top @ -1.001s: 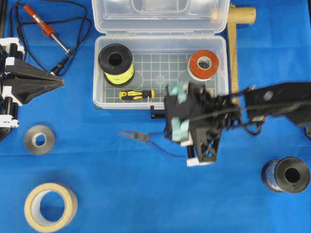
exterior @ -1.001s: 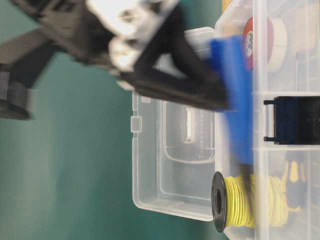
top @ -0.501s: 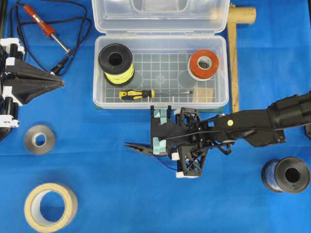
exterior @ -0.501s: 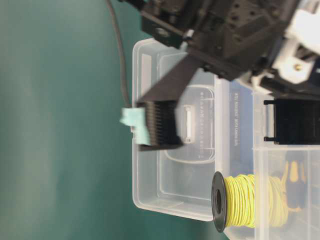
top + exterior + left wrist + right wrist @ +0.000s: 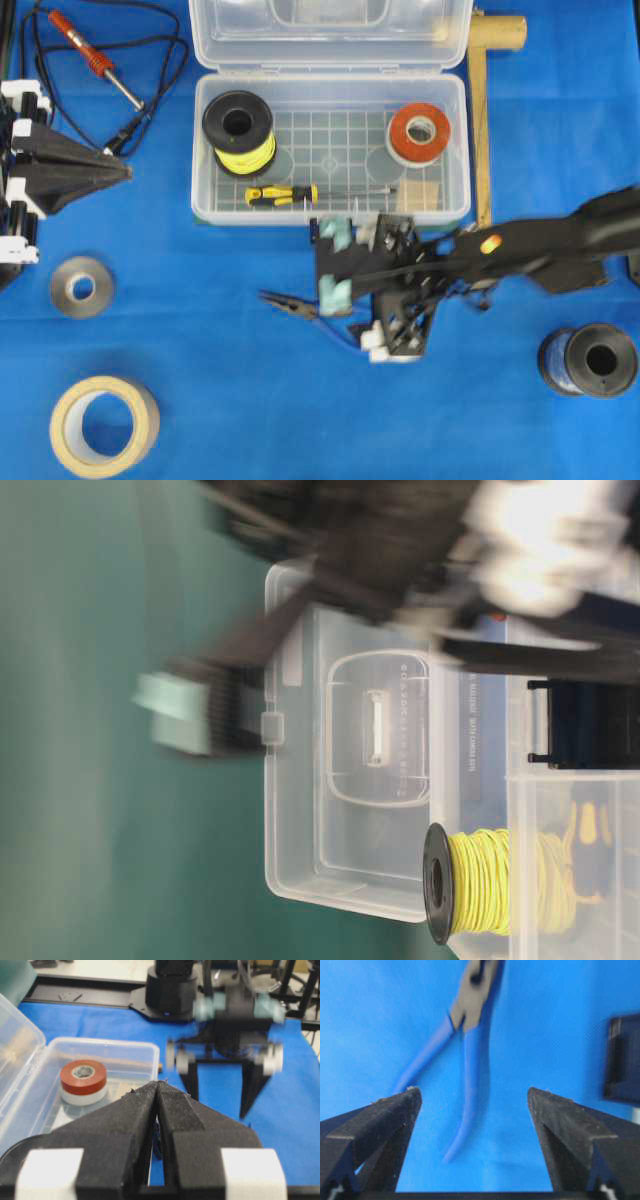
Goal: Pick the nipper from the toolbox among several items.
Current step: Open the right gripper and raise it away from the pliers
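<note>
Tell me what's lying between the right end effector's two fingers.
In the right wrist view, the nipper lies on the blue cloth between the open right end effector's fingers, its blue handles pointing toward the camera, untouched.

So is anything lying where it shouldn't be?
Nothing looks broken or spilled. The nipper lies on the blue cloth in front of the toolbox, not inside it. The open right gripper hangs just over its handles without touching. That fits the job of putting it in.
</note>
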